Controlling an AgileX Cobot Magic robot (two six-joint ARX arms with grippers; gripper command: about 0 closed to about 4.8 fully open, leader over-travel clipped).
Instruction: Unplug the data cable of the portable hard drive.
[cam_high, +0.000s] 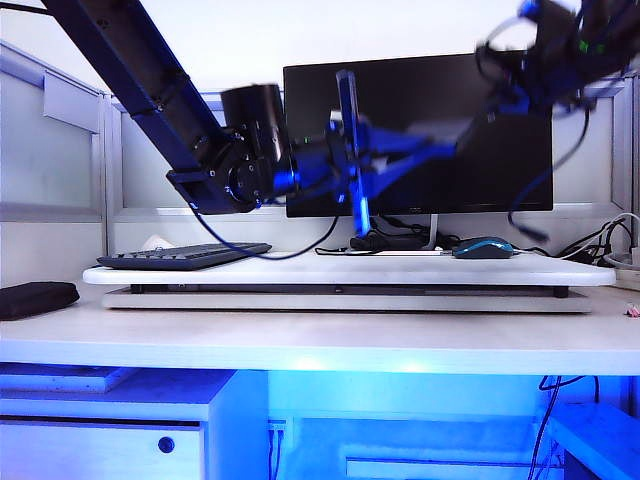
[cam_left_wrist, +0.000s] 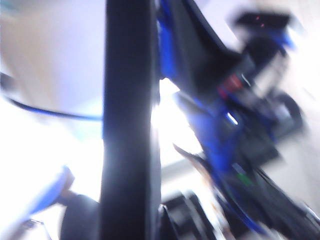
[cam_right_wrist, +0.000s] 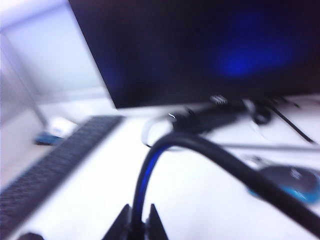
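Note:
The portable hard drive (cam_high: 348, 100) is a thin dark slab held upright above the desk, in front of the monitor. My left gripper (cam_high: 335, 175) reaches in from the left and is shut on it. In the left wrist view the hard drive (cam_left_wrist: 127, 125) fills the gap of the gripper (cam_left_wrist: 127, 212) as a tall black bar. My right gripper (cam_high: 385, 150) comes in from the upper right, close beside the drive. In the right wrist view the right gripper (cam_right_wrist: 137, 214) is shut on the data cable (cam_right_wrist: 165, 145), which arcs up out of the jaws. Its plug is hidden.
The black monitor (cam_high: 450, 120) stands close behind both grippers. A keyboard (cam_high: 185, 257) lies on the white board (cam_high: 300, 272) at the left. A blue-and-black mouse (cam_high: 482, 247) lies at the right. A thin dark cord (cam_high: 262, 255) sags under the left arm. A black pouch (cam_high: 35, 298) is far left.

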